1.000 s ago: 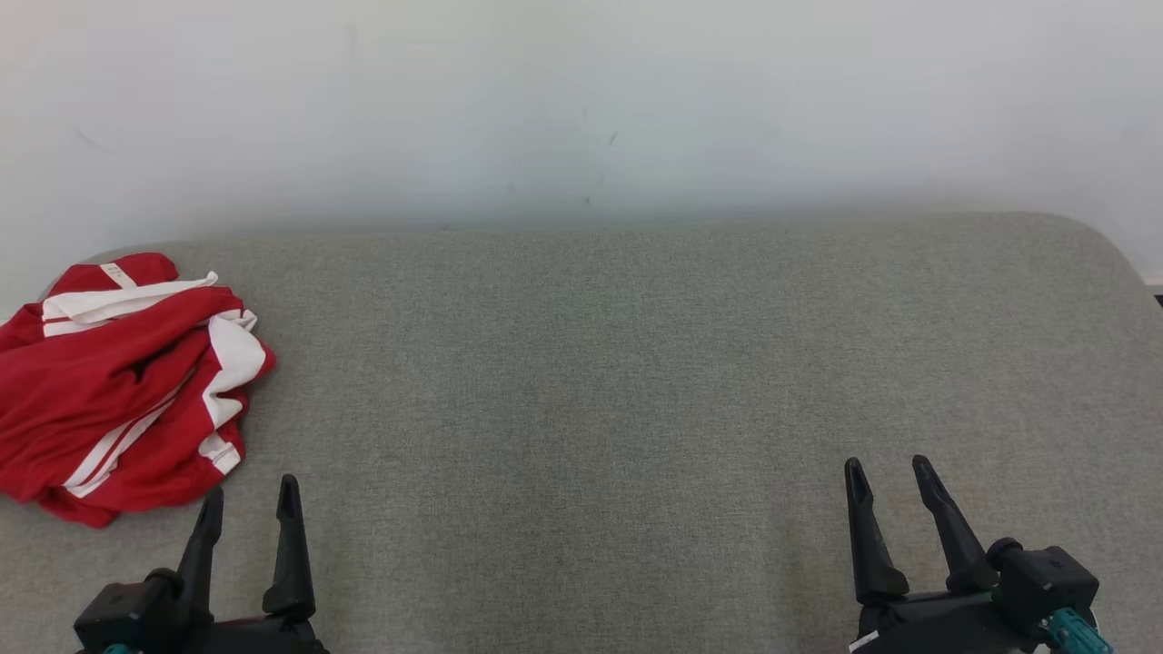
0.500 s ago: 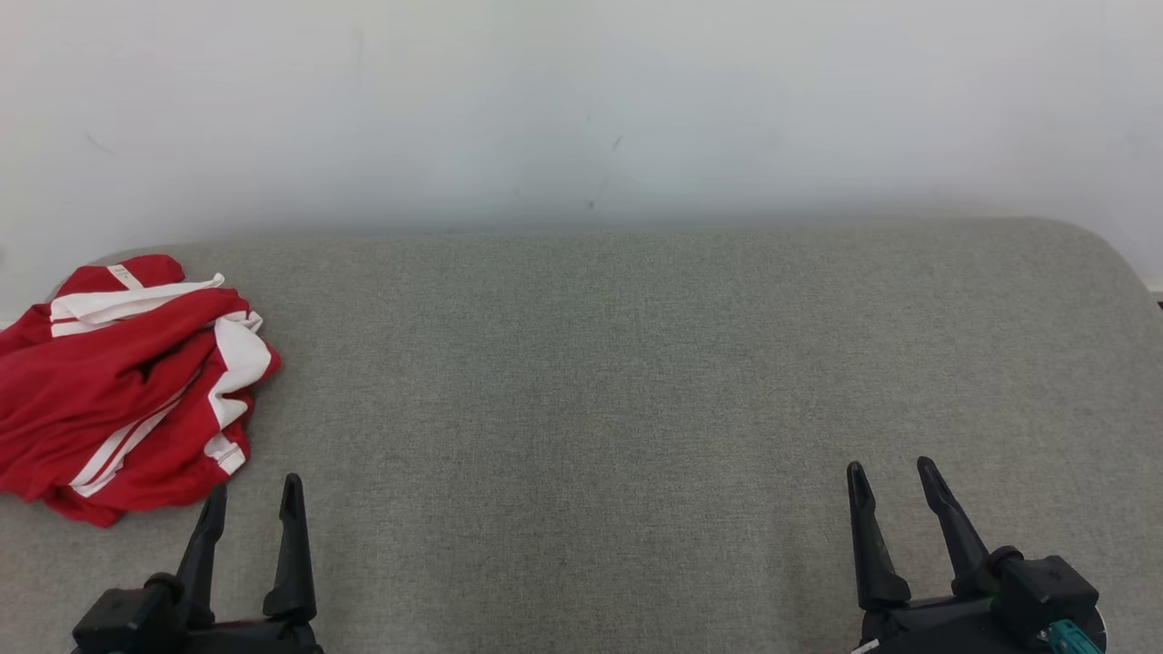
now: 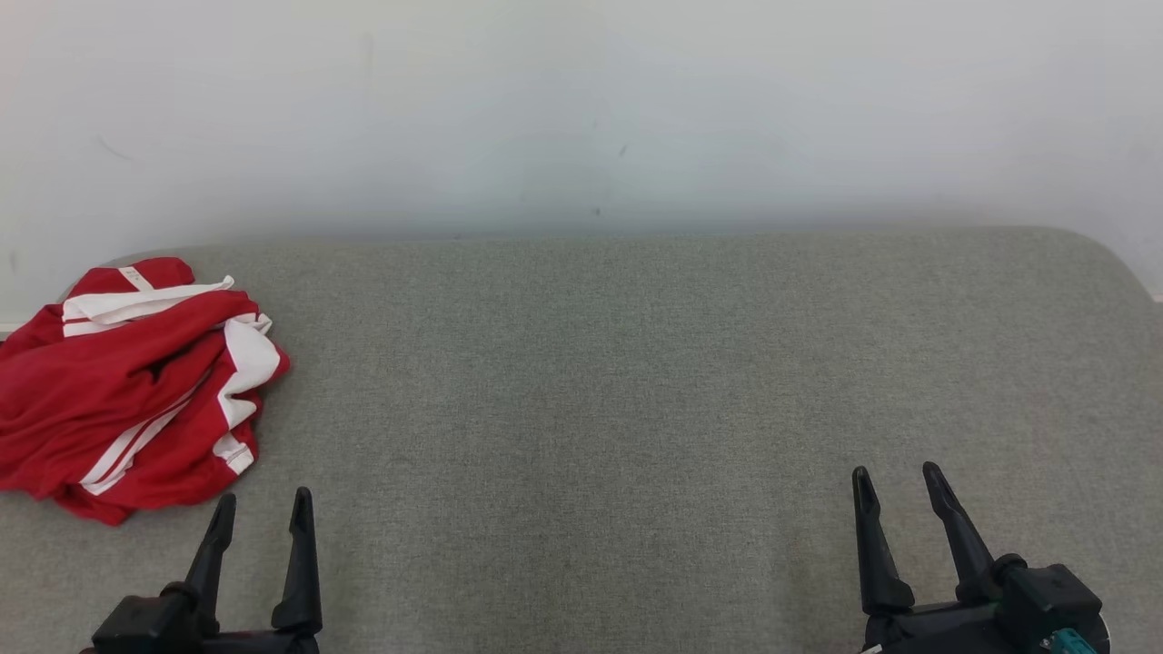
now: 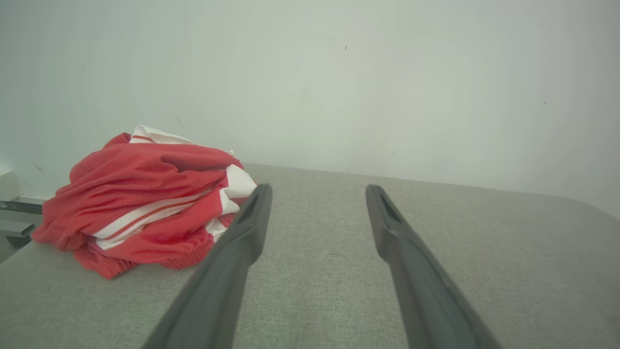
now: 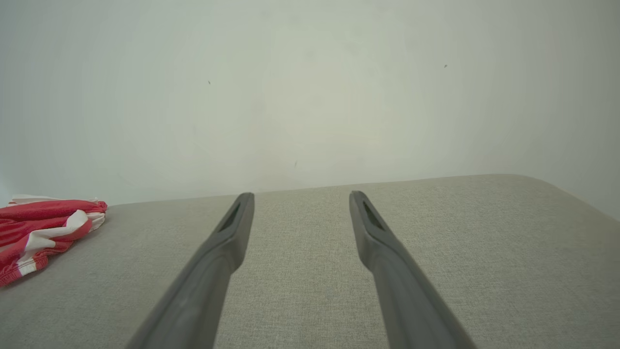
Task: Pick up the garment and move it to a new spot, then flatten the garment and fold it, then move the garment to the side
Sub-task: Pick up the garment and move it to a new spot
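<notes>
The garment (image 3: 127, 391) is a crumpled red piece with white stripes, bunched at the far left of the grey fabric table (image 3: 636, 409). It also shows in the left wrist view as the garment (image 4: 145, 203) left of the fingers, and at the left edge of the right wrist view as the garment (image 5: 43, 228). My left gripper (image 3: 263, 504) stands open at the lower left, just right of and nearer than the heap, touching nothing. At the lower right my right gripper (image 3: 895, 481) is open too, far from the cloth.
A pale wall (image 3: 581, 109) rises directly behind the table. The table's far right corner (image 3: 1099, 250) is rounded. A grey ledge (image 4: 14, 213) sits beyond the table's left end.
The whole head view has shifted slightly, so the camera moved. Both grippers sit a little lower in the picture and stay open. The garment lies as before.
</notes>
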Controlling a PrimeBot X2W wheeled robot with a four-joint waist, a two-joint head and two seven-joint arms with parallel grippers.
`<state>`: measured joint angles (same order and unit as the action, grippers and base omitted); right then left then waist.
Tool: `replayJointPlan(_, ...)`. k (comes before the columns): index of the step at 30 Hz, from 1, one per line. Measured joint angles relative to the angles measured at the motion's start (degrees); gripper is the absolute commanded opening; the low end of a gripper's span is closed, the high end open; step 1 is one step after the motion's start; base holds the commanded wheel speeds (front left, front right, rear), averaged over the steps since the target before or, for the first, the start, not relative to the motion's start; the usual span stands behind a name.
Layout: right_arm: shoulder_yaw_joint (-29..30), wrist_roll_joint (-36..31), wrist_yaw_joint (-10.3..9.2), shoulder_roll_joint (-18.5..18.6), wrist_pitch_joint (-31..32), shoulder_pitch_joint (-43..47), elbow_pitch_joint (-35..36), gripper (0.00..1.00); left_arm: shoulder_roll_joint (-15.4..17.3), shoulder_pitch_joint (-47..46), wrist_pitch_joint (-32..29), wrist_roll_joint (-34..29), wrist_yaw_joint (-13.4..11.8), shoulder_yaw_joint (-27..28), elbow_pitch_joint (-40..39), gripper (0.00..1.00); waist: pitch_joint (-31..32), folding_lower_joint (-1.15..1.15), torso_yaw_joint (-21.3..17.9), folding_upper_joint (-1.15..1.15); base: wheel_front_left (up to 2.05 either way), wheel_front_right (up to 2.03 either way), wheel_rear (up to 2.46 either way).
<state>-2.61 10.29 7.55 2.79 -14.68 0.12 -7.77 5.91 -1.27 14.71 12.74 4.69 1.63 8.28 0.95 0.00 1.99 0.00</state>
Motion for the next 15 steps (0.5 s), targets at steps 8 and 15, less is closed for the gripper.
replayJointPlan(8, -0.2, 2.3, 0.0, 0.0, -0.4, 0.4, 0.3, 1.0, 0.3, 0.0, 0.1, -0.5, 0.3, -0.4, 0.6, 1.0, 0.3, 0.0, 0.5, 0.0, 0.0, 0.0, 0.0)
replayJointPlan(15, 0.0, 0.8, 0.0, 0.0, -0.3, 0.5, -0.6, 1.0, 0.7, 0.0, -0.6, -0.5, -0.5, -0.6, 0.9, 1.0, 0.3, 0.0, 0.6, 0.0, 0.0, 0.0, 0.0)
